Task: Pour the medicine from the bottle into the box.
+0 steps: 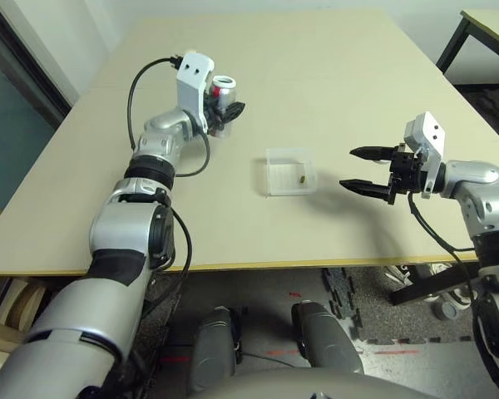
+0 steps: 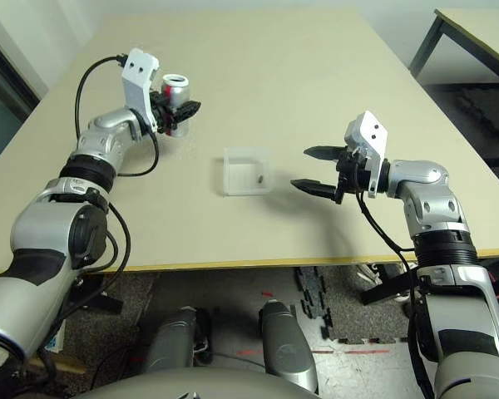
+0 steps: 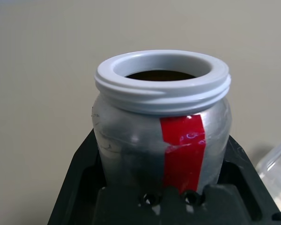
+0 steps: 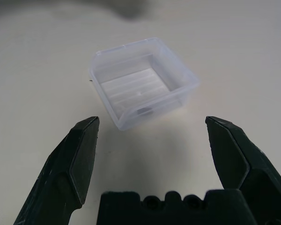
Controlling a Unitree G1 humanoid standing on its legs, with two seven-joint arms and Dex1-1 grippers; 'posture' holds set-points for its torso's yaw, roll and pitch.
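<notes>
Left eye view: our left tool (image 1: 225, 111) grips the upright bottle (image 1: 222, 98), well left of the box (image 1: 289, 171); right tool (image 1: 363, 169) gapes wide, empty.

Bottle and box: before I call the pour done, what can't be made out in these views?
- Bottle inside: dark past the rim in the left wrist view, so any leftover medicine cannot be told.
- Bottle's base: hidden by the left gripper shut on it.
- Brown speck in the box: too small in the eye views to identify.
- Right wrist view: the box's near wall blurs the speck.
</notes>
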